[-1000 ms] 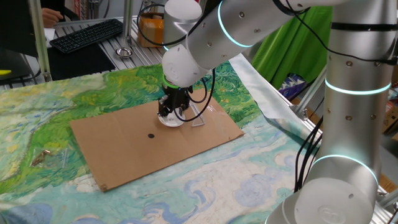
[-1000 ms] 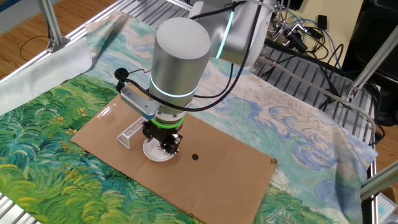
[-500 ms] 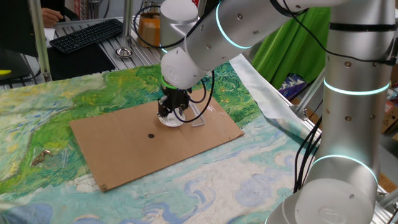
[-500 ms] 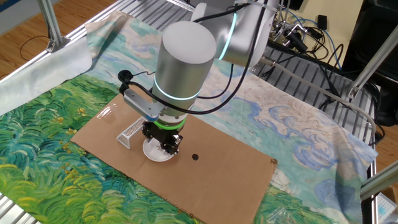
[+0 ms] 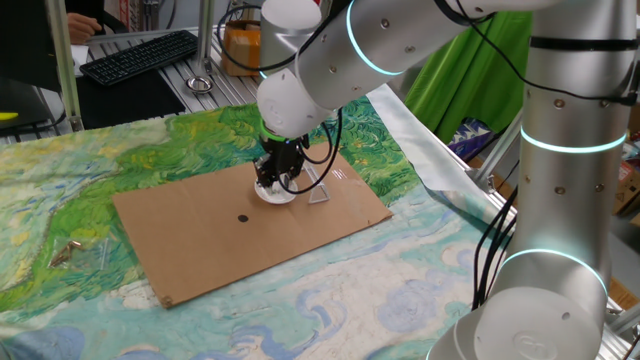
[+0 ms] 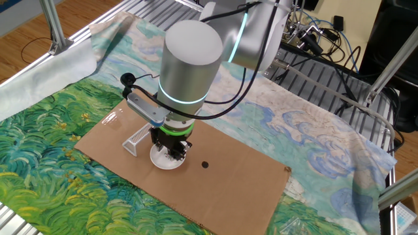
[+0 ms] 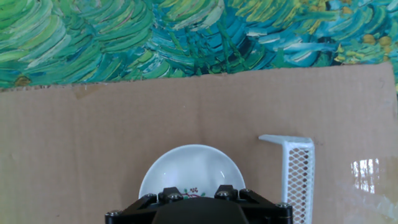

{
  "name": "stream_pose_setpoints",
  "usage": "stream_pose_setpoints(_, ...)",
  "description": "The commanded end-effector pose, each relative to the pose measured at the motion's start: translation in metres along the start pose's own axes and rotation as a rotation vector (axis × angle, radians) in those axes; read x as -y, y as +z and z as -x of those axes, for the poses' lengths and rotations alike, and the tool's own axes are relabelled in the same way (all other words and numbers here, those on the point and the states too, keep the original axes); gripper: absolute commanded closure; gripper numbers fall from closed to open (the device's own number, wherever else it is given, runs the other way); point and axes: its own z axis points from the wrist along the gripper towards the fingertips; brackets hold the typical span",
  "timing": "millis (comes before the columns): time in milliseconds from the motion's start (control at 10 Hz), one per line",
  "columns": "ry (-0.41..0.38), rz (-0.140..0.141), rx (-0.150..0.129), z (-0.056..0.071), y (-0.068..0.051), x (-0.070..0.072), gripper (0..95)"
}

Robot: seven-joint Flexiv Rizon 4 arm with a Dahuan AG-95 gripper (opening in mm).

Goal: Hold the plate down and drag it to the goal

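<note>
The plate (image 7: pixel 189 165) is a small white dish lying on the brown cardboard sheet (image 5: pixel 200 240). My gripper (image 7: pixel 199 193) stands upright over the dish (image 5: pixel 277 194), fingertips down in its bowl, jaws a little apart with nothing between them. A small floral mark at the plate's centre shows in the gap. The goal (image 7: pixel 297 174), a small angled bracket with a mesh-like strip, stands just to the right of the plate in the hand view, apart from it. In the other fixed view the goal (image 6: pixel 135 140) sits left of the plate (image 6: pixel 162 160) under my gripper (image 6: pixel 171 151).
A small black dot (image 5: pixel 243 217) marks the cardboard away from the plate, also visible as the dot (image 6: pixel 205 164). A painted green and blue cloth (image 5: pixel 60 200) covers the table around the cardboard. A keyboard (image 5: pixel 140 55) and an orange container (image 5: pixel 243 45) lie beyond the table's far edge.
The jaws have drawn a little closer together. The arm's upper part has shifted slightly; plate and goal stay about where they were.
</note>
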Motion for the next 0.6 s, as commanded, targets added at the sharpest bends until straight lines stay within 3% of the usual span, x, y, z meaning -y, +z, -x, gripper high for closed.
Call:
stream_pose_setpoints(100, -0.009, -0.003, 0.001, -0.0016, -0.0016, 0.0008, 95.0)
stream_pose_setpoints(600, -0.038, -0.041, 0.004, -0.0015, -0.0013, 0.0011, 95.0)
